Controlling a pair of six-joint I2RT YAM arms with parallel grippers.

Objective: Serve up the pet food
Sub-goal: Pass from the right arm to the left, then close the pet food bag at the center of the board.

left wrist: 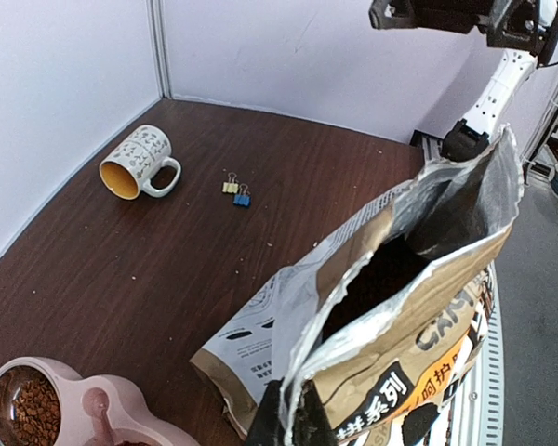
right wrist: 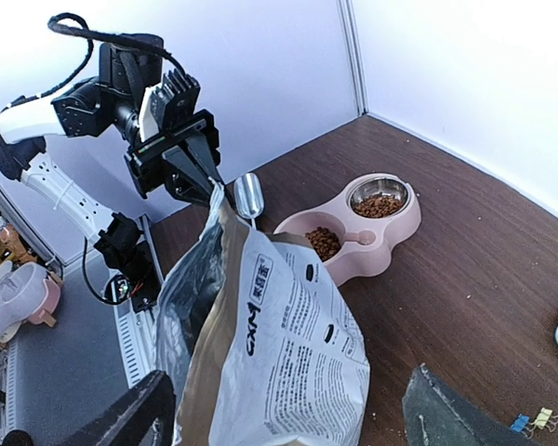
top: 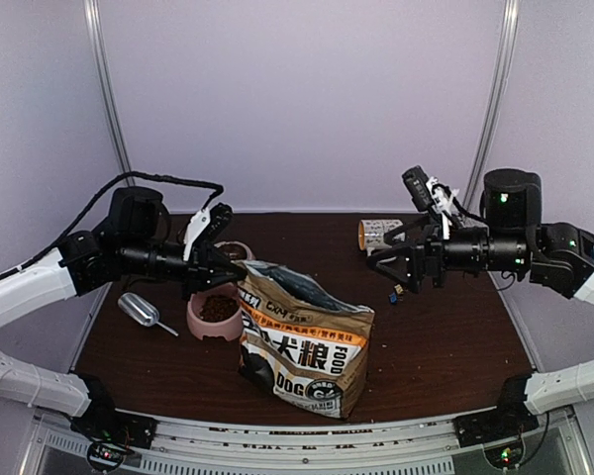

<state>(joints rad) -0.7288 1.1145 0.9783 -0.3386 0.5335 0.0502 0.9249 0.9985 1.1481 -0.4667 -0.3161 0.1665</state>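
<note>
Overhead, the bag point(top: 307, 341) stands near the table's point(top: 445, 346) front edge, with bare wood to its right. The left gripper point(right wrist: 209, 186) pinches its top corner; the right gripper point(top: 384, 269) gapes wide, apart. Pet food point(right wrist: 379, 205) lies in both pink bowl point(right wrist: 391, 243) cups, seemingly aligned front-to-back.

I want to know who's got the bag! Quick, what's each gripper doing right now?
Left gripper: closed, pinching the bag's top edge.
Right gripper: open, holding nothing.
</note>
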